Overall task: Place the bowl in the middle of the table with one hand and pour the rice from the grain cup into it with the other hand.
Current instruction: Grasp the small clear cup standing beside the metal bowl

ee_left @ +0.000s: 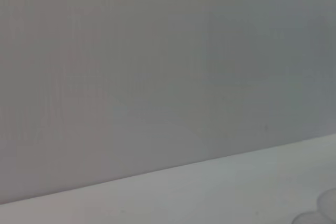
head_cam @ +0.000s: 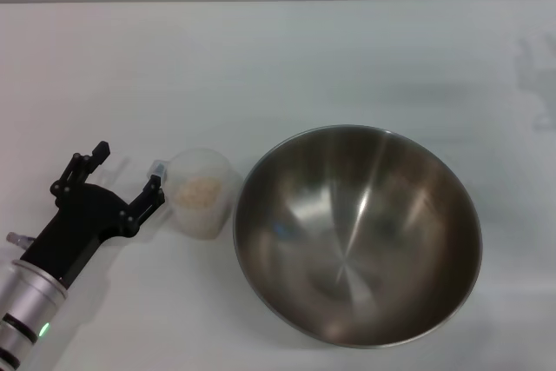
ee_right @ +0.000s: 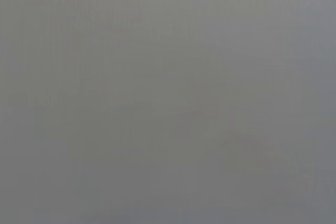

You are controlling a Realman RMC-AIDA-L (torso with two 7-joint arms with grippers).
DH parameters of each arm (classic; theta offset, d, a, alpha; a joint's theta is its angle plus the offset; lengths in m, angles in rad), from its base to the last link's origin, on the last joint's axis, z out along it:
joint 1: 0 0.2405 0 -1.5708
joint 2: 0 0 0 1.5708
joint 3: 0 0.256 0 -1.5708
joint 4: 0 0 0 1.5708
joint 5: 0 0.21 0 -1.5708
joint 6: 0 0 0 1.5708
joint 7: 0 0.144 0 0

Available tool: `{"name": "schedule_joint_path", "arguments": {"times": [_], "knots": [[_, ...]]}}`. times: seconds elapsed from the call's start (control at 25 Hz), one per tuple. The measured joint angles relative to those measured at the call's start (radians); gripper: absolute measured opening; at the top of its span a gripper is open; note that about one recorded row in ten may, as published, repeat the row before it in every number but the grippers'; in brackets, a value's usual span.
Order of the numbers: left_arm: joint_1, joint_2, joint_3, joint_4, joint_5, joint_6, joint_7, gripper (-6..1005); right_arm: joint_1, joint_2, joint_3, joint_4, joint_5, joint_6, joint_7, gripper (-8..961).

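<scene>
The steel bowl (head_cam: 358, 234) stands on the white table (head_cam: 261, 67), right of the middle and near the front edge. It holds nothing. The clear grain cup (head_cam: 201, 192) stands upright just left of the bowl, with rice (head_cam: 200, 189) in it. My left gripper (head_cam: 129, 173) is open at the cup's left side. One fingertip (head_cam: 157, 185) is at the cup's handle and the other fingertip (head_cam: 102, 152) is farther left. A pale rounded edge, perhaps of the cup (ee_left: 326, 205), shows in a corner of the left wrist view. My right gripper is out of view.
The table stretches bare behind the cup and bowl to its far edge (head_cam: 278, 1). The left wrist view shows the table's edge (ee_left: 168, 169) against a grey wall. The right wrist view shows only flat grey.
</scene>
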Motion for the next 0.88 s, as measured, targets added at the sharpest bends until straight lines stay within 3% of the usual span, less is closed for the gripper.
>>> {"name": "schedule_joint_path", "arguments": {"times": [0.48,0.88], "knots": [[0.0,0.001,0.001,-0.009,0.006,0.0,0.035,774,0.012,0.003,0.0,0.0,0.003,0.003,0.0,441],[-0.006,-0.002,0.008,-0.025,0.008,0.013,0.049,454,0.024,0.002,0.0,0.002,0.004,0.019,0.0,441]]}}
